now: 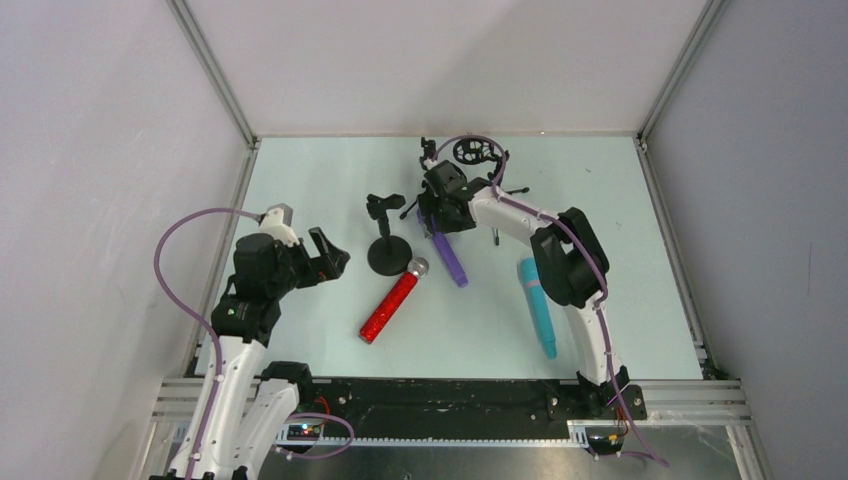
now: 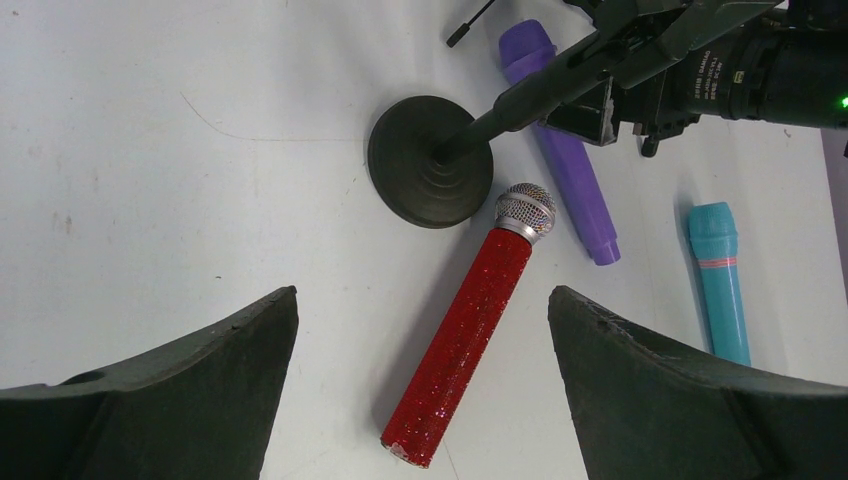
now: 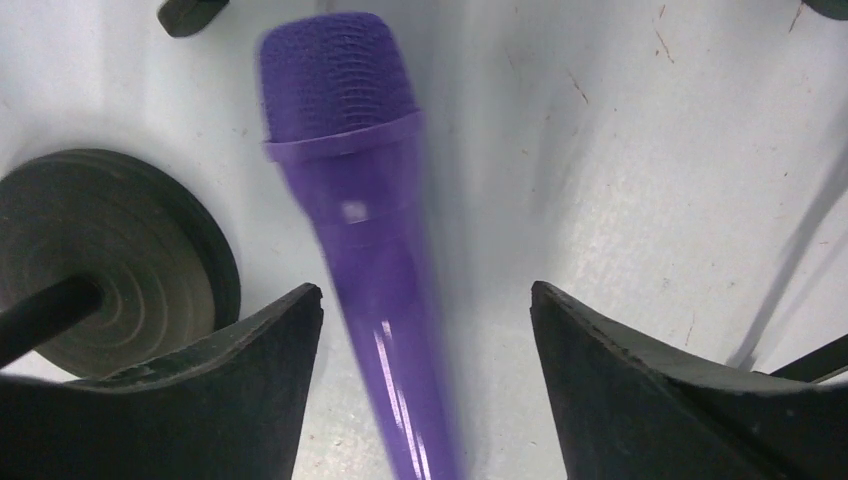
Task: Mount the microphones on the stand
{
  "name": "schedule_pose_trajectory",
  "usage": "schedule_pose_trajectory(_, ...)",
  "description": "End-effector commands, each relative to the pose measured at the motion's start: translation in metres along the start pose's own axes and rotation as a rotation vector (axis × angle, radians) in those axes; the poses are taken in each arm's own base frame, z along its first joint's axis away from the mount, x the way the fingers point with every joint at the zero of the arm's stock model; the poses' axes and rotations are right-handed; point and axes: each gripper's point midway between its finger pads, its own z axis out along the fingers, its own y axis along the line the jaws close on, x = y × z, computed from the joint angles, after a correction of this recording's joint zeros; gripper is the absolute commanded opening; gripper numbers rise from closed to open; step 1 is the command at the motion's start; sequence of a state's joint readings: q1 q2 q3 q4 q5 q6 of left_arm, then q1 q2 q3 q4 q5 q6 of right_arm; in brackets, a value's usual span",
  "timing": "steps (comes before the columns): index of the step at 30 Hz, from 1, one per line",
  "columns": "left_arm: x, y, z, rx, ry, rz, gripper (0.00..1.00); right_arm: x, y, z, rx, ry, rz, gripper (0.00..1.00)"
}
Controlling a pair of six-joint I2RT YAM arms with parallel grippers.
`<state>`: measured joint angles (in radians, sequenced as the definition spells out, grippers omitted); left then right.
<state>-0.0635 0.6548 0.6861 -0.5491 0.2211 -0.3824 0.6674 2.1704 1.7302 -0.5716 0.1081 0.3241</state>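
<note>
The glittery red microphone [image 1: 392, 303] lies on the table, its silver head beside the round base of the small black stand [image 1: 386, 255]. My left gripper [image 1: 330, 258] hovers open to its left; in the left wrist view the red microphone [image 2: 470, 325] lies between and beyond the spread fingers [image 2: 240, 370], untouched. My right gripper [image 1: 435, 215] is open over the purple microphone [image 1: 450, 260]. In the right wrist view the purple microphone [image 3: 365, 200] looks motion-blurred, with gaps to both fingers [image 3: 600, 370]. The teal microphone [image 1: 537, 305] lies at the right.
A black tripod stand with a ring mount [image 1: 470, 152] stands at the back, behind the right gripper. The small stand's base [image 3: 130, 260] is just left of the right gripper's left finger. Enclosure walls and frame posts [image 1: 215, 75] border the table.
</note>
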Motion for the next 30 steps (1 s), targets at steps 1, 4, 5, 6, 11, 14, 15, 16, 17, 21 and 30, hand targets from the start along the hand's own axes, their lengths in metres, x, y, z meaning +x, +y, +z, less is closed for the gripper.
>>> schedule_pose_trajectory(1, 0.001, -0.003, 0.000, 0.018, 0.003, 0.018, 0.98, -0.008, 0.002, -0.023, -0.028, -0.052, 0.010, 0.84)
schedule_pose_trajectory(4, 0.000, -0.003, 0.000, 0.021, 0.003, 0.017, 0.98, 0.005, -0.005, -0.029, -0.019, -0.039, 0.013, 0.89)
schedule_pose_trajectory(5, 0.001, -0.003, 0.000, 0.021, 0.003, 0.017, 0.98, 0.005, -0.006, -0.035, -0.024, -0.043, 0.017, 0.89)
schedule_pose_trajectory(6, 0.000, -0.003, 0.000, 0.022, 0.002, 0.017, 0.98, 0.014, -0.009, -0.038, -0.026, -0.029, 0.023, 0.89)
schedule_pose_trajectory(11, 0.001, -0.004, 0.000, 0.025, 0.009, 0.016, 0.98, 0.048, -0.005, -0.044, -0.096, 0.041, 0.061, 0.87)
schedule_pose_trajectory(14, 0.002, -0.004, 0.001, 0.026, 0.010, 0.015, 0.98, 0.065, 0.000, -0.045, -0.125, 0.064, 0.076, 0.83)
schedule_pose_trajectory(15, 0.002, -0.004, 0.000, 0.026, 0.010, 0.015, 0.98, 0.068, 0.000, -0.045, -0.122, 0.067, 0.076, 0.79)
schedule_pose_trajectory(16, 0.002, -0.004, 0.000, 0.028, 0.011, 0.016, 0.98, 0.073, 0.002, -0.044, -0.119, 0.078, 0.071, 0.76)
schedule_pose_trajectory(17, 0.002, -0.004, 0.000, 0.029, 0.011, 0.016, 0.98, 0.075, 0.002, -0.043, -0.116, 0.082, 0.068, 0.71)
schedule_pose_trajectory(21, 0.001, -0.005, 0.000, 0.030, 0.010, 0.016, 0.98, 0.088, 0.005, -0.039, -0.097, 0.115, 0.053, 0.61)
schedule_pose_trajectory(30, 0.002, -0.003, 0.000, 0.024, 0.008, 0.014, 0.98, 0.081, 0.023, -0.036, -0.171, 0.105, 0.121, 0.23)
